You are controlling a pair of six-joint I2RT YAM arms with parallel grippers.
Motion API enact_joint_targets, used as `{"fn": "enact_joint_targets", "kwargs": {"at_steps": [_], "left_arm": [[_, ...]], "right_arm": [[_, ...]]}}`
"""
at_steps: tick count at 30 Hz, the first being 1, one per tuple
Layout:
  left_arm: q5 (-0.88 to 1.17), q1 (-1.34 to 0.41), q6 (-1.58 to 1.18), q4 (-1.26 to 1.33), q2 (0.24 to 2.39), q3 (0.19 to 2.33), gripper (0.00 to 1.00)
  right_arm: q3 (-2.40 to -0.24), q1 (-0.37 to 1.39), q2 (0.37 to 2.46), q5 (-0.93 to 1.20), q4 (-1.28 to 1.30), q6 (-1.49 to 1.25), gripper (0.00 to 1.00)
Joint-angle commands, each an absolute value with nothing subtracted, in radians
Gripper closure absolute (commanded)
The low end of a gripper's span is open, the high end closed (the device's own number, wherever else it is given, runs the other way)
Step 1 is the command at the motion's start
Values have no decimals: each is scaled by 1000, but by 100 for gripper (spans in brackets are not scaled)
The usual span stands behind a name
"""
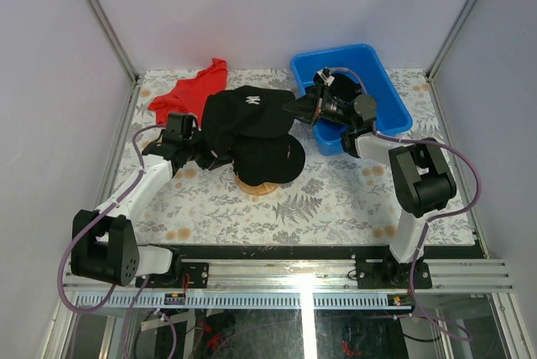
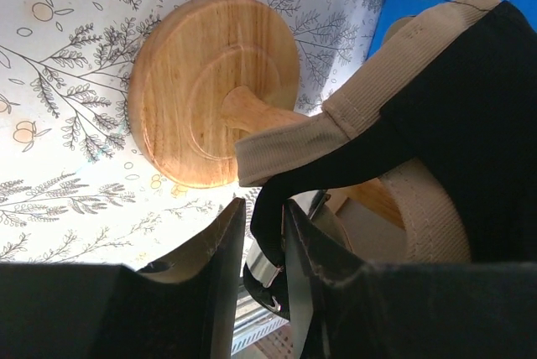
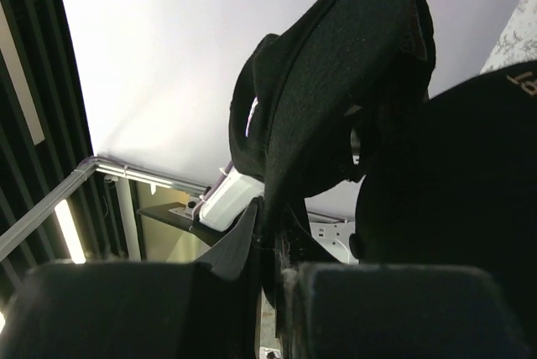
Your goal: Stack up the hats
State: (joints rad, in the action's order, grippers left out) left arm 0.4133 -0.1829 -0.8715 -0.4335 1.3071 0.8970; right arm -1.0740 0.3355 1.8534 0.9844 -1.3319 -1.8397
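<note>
A black cap with a white logo point(image 1: 252, 107) hangs in the air between my two grippers, just above and behind the stand. My left gripper point(image 1: 218, 158) is part open around its rear strap with a metal buckle point(image 2: 267, 246). My right gripper point(image 1: 296, 109) is shut on its brim edge point(image 3: 336, 107). Below it another black cap point(image 1: 268, 159) sits on the wooden stand point(image 1: 260, 185). In the left wrist view a black cap's tan band point(image 2: 336, 124) shows along its black fabric point(image 2: 470, 116), above the stand's round base point(image 2: 210, 99).
A red cloth point(image 1: 189, 91) lies at the back left. A blue bin point(image 1: 377, 70) stands at the back right, under my right arm. The table has a leaf-patterned cover point(image 1: 336, 200). Metal frame posts rise at the back corners.
</note>
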Motion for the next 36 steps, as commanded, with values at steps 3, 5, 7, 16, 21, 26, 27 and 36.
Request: {"fn": "enact_joint_targets", "kwargs": {"at_steps": [3,5,7,16,21,26,27,36], "left_arm": [[450,-178,-895,-378,1315,895,77],[457,-178,-900,-371,1320,894,77],[462,-178,-904,-365,1327,894,77],[451,-173,-889,-380,1336,864,79],[447,-159,-893,-367,1352,788,81],[466,-154,-897,-363,1380,758,83],[471,-153,-894,-363,1388,756,83],[522,-150,-891,-363,1431,774,83]], "right_arm": [[-988,335,1775,1004,-1454,-1831,100],[-941,336,1728,1027,-1394,-1782,100],[-902,334,1696,1046,-1345,-1733,100],[-783,299,1700,1061,-1388,-1710,100],[-762,263,1681,1077,-1384,-1713,100],[-734,224,1688,1108,-1399,-1721,100],[-727,221,1693,1114,-1401,-1722,100],[-713,220,1734,1219,-1377,-1707,100]]}}
